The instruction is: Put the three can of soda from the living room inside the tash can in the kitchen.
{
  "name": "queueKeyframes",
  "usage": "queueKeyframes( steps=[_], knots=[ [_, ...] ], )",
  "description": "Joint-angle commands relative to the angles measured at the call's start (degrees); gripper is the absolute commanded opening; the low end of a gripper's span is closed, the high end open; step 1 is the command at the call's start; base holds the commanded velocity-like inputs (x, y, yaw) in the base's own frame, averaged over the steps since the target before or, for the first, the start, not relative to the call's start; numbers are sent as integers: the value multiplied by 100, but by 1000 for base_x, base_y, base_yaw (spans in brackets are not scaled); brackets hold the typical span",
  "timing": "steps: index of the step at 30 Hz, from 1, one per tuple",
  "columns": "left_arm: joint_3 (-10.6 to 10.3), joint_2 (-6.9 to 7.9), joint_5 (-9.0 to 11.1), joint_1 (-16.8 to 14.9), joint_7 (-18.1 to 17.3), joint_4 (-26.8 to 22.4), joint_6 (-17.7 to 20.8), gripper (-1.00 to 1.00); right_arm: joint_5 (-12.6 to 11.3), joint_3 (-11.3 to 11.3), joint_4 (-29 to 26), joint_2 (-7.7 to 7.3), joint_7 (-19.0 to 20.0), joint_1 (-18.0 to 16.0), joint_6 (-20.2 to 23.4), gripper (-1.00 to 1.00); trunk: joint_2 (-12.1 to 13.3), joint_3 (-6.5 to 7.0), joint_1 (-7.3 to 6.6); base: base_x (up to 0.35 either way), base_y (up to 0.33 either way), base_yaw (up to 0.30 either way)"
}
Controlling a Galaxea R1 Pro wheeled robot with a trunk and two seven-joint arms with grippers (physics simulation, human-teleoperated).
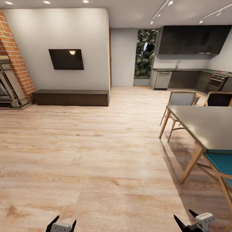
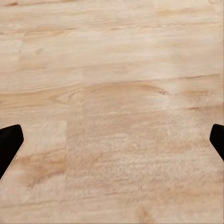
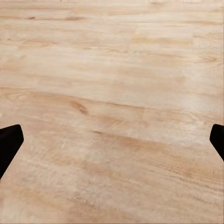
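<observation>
Open wood floor (image 1: 96,154), dining table (image 1: 206,125) edge right, kitchen (image 1: 193,64) beyond

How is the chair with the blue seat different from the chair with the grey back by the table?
The wooden chair with the teal-blue seat stands nearest the camera, at the grey-topped dining table's near end; the wooden chair with the pale grey backrest stands at the far end, toward the kitchen. The teal chair is cut off by the picture's edge; the grey one shows its back and splayed legs. Both have light wooden frames.
</observation>
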Motion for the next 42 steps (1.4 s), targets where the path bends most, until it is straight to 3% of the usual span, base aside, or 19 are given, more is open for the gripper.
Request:
queueKeyframes(
  steps=[1, 27, 42],
  knots=[
    [0, 0, -2, 0, 0, 0, 3, 100, 0, 0, 0, -1, 0, 0, -1, 100, 0, 0, 0, 311, 128, -1],
    [1, 0, -11, 0, 9, 4, 15, 100, 0, -1, 3, 13, -5, 0, -2, 100, 0, 0, 0, 326, 82, 0],
    [1, -1, -18, 0, 9, 9, 16, 100, 0, 32, 3, 20, -387, 0, 1, 100, 0, 0, 0, 328, 76, 0]
  ],
)
